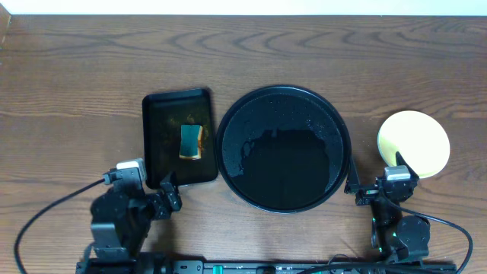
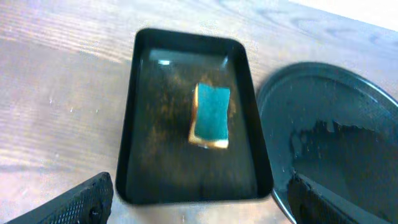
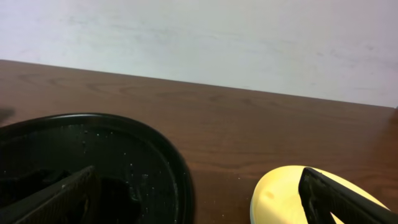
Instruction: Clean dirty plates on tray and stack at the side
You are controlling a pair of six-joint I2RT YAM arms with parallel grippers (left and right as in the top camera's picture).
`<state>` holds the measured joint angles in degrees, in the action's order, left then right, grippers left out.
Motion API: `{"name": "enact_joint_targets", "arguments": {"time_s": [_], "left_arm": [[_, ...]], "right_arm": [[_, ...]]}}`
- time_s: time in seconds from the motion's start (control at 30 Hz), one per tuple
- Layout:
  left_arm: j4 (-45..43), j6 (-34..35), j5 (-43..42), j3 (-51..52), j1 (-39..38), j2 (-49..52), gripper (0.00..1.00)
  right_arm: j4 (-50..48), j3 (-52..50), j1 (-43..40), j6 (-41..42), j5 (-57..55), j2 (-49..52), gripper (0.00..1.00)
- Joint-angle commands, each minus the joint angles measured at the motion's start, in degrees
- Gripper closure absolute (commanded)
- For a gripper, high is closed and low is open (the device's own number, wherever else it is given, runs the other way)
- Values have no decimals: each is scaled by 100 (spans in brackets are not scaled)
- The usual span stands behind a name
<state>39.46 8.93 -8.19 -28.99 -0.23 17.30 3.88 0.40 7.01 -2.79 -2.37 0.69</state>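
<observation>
Right of the wet black tray [image 1: 283, 114], a pale yellow plate [image 1: 413, 141] is sitting; left gripper [image 2: 198, 196] and right gripper [image 3: 196, 186] are gaping wide.

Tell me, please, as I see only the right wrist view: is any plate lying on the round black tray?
Observer: No. From overhead the round tray holds no plate, only droplets.
Operator: Thank you. Where is the sponge?
Observer: The sponge lies in the rectangular tray, left of the round tray.
Operator: And how does the left gripper stand?
Observer: The left gripper is open at the rectangular tray's near edge, apart from the sponge.
</observation>
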Motion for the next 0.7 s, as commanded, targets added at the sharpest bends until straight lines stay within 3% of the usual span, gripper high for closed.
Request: {"name": "enact_joint_targets", "arguments": {"time_s": [0.0,0.27,0.5,0.67], "left_arm": [[-507,-90,90,605,-24,-439,11],[-2391,-94,94,1991,-24,-1427,11],[-4583,-164,138,2837,-24,-1720,11],[-4870,-649,131,2876,-24,-1720,11]], "right_arm": [[17,-9,48,-70,-15,-31,1],[17,-9,48,-70,-15,-31,1],[17,-9,48,-70,-15,-31,1],[17,-9,48,-70,-15,-31,1]]}}
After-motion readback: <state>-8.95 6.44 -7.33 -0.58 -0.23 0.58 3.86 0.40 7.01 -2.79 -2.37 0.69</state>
